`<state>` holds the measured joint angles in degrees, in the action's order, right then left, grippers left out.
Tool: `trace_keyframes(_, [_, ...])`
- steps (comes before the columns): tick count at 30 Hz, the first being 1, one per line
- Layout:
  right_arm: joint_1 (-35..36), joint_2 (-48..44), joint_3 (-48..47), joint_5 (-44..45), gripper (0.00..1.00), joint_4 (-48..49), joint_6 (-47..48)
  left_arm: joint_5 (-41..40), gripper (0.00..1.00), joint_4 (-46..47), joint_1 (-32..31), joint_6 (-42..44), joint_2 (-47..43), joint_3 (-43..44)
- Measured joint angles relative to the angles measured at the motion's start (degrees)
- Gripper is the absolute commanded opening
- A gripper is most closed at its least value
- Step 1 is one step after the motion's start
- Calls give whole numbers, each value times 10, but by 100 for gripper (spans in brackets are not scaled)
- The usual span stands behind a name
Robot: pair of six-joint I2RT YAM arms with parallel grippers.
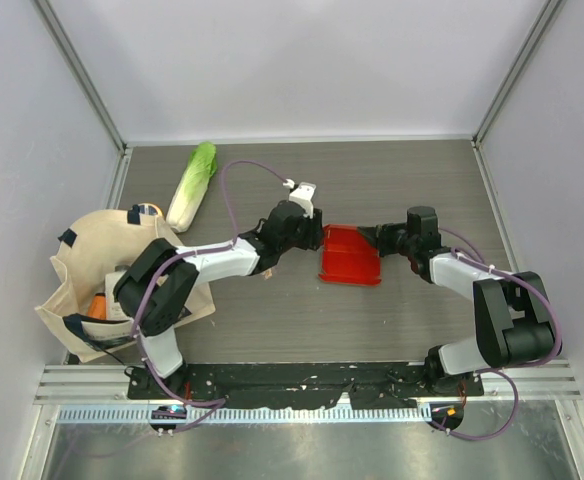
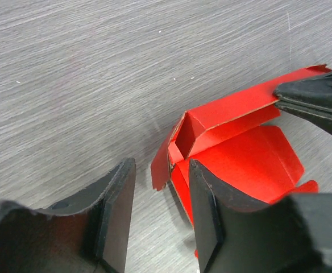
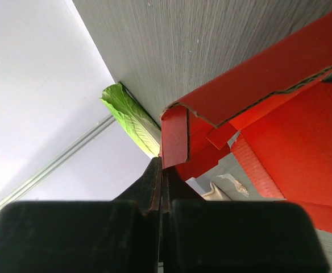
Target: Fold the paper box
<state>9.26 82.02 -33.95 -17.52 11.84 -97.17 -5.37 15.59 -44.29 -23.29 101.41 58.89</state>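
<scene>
Far L on the table (image 1: 422, 190): beige tote bag (image 1: 82, 270), slumped, mouth open, sth orange inside, too small to tell what. Just behind it, toward back-L corner: green cabbage (image 1: 192, 185), lying lengthwise, well apart fr. the rest. Next along: L gripper (image 1: 315, 236), reaching in at the L side of the red paper box (image 1: 350, 258). Per L wrist view: released, fingers (image 2: 117, 210) parted, one over bare wood, the other over the box's inside at its near corner; grasping nothing, small corner flap just ahead of the gap, contact w/ the card not clear. Paper box itself: mid-table, betw. the two grippers, lying open, floor flat on the wood, side walls part-raised, corner tabs bent inward. At its R side: R gripper (image 1: 378, 238), clenched tight on a thin raised wall of the box; in L wrist view shows as a dark tip biting the red edge at upper R. R wrist view: fingers pressed together, no gap, red flap sticking up fr. betw. the tips, rest of the box beyond, cabbage far behind by the wall.
</scene>
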Motion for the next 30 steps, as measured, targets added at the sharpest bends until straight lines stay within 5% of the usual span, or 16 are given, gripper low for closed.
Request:
trace_keyframes(4, [0,0,0,3,2,0,8,0,32,-8,0,14,28,22])
trace_keyframes(10, [0,-2,0,10,9,1,37,5,0,-22,0,25,39,31])
trace_keyframes(13, [0,-10,0,12,23,8,76,10,0,-31,0,31,39,38])
trace_keyframes(15, [0,-17,0,14,47,15,115,15,0,-32,0,33,39,41])
trace_keyframes(18, [3,-38,-7,19,59,7,206,22,0,-33,0,38,39,42])
trace_keyframes(28, [38,-67,-76,16,64,-60,439,38,0,-40,0,73,35,43])
trace_keyframes(30, [63,-68,-97,32,51,-94,483,40,0,-54,0,75,31,48])
